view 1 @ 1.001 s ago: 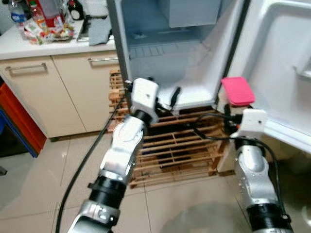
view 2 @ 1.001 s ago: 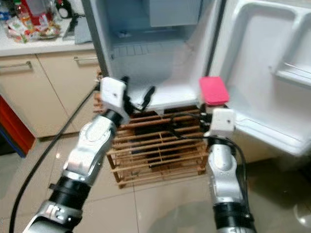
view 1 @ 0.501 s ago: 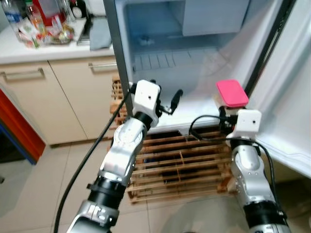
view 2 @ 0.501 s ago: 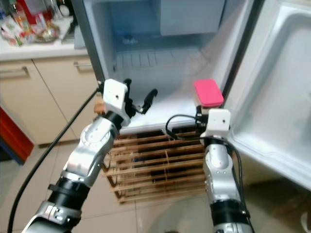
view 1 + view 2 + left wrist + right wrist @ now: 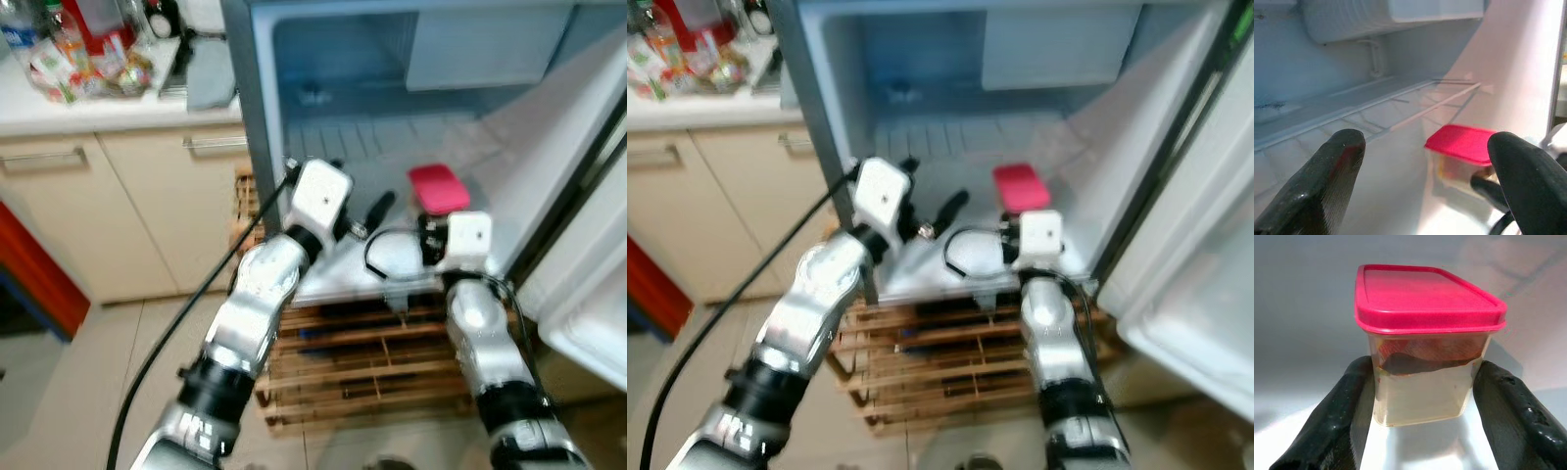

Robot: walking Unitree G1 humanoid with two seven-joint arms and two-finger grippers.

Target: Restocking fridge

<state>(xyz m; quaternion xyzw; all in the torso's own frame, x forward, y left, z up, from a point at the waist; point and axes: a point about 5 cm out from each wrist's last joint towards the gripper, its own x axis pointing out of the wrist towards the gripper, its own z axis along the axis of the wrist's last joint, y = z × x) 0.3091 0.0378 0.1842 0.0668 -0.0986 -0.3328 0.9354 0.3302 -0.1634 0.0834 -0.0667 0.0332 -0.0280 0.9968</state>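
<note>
The kitchen held a counter (image 5: 59,103) cluttered with bottles and packets at the far left, pale cabinets (image 5: 127,206) under it, and an open fridge (image 5: 392,127) standing on a wooden slatted rack (image 5: 372,362), its door (image 5: 588,294) swung out to the right. The inside of the fridge looked bare apart from one item, so the restocking seemed to be at an early stage, with the first container just arriving on the fridge floor (image 5: 921,264) and its release yet to come. The left gripper (image 5: 364,211) reached into the fridge with its two black fingers (image 5: 1317,181) spread wide and holding nothing; the container (image 5: 1462,147) lay beyond and between them, nearer the right-hand finger and clear of both. The right gripper (image 5: 1422,396) had its fingers pressed against the two sides of the clear container with its pink lid (image 5: 1425,296), low on the body, the lid standing above the fingertips. The tub stood upright and appeared to rest on the white floor, though contact underneath could not be confirmed. Dark food filled its upper part.
</note>
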